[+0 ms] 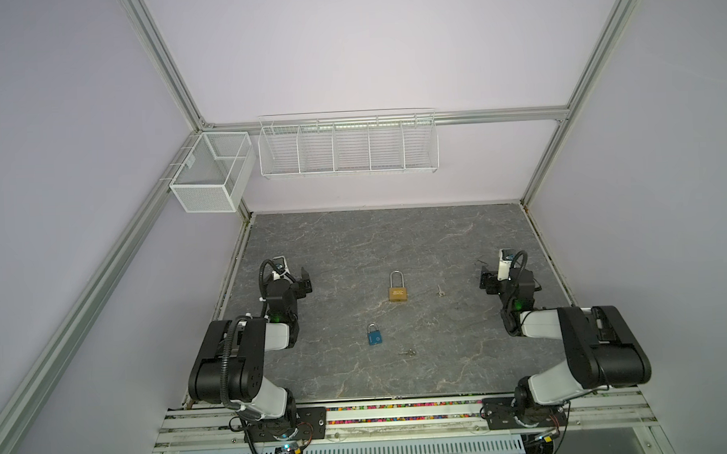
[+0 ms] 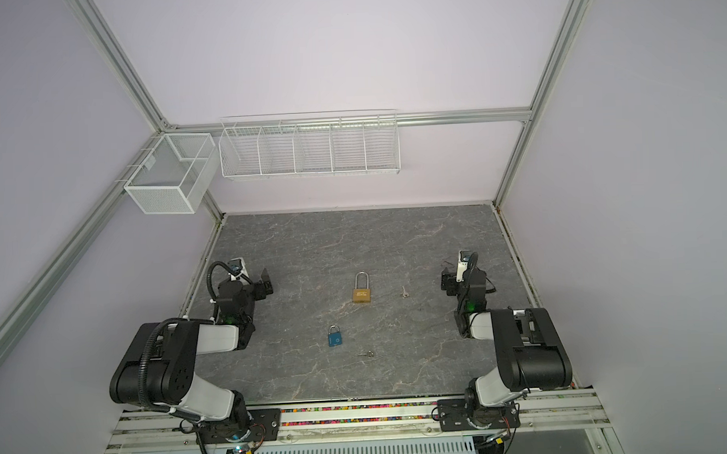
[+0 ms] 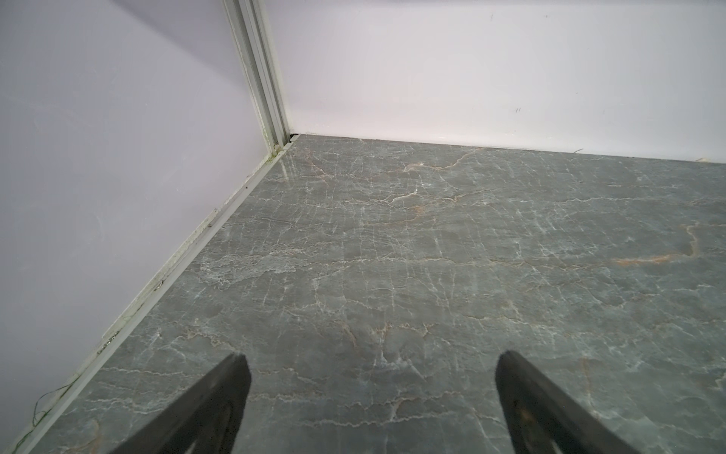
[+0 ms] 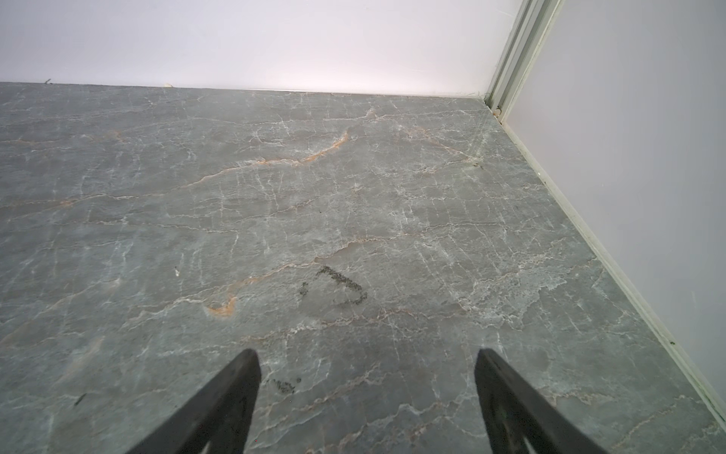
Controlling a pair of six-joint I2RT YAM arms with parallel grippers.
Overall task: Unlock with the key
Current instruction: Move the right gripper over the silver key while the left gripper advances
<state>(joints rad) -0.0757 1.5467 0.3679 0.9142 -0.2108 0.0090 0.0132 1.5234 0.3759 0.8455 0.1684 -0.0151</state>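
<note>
Key [image 1: 440,291] lies just beside the brass lock [image 1: 398,293]; I'd lower my right gripper [image 4: 367,355] (spread, empty, like the left gripper [image 3: 371,361]) squarely over it.

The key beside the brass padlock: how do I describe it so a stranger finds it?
On the grey marble table, find the brass padlock lying near the middle. The small silver key lies to its right in both top views, not touching it. The other key lies nearer the robot, by the blue padlock.
</note>
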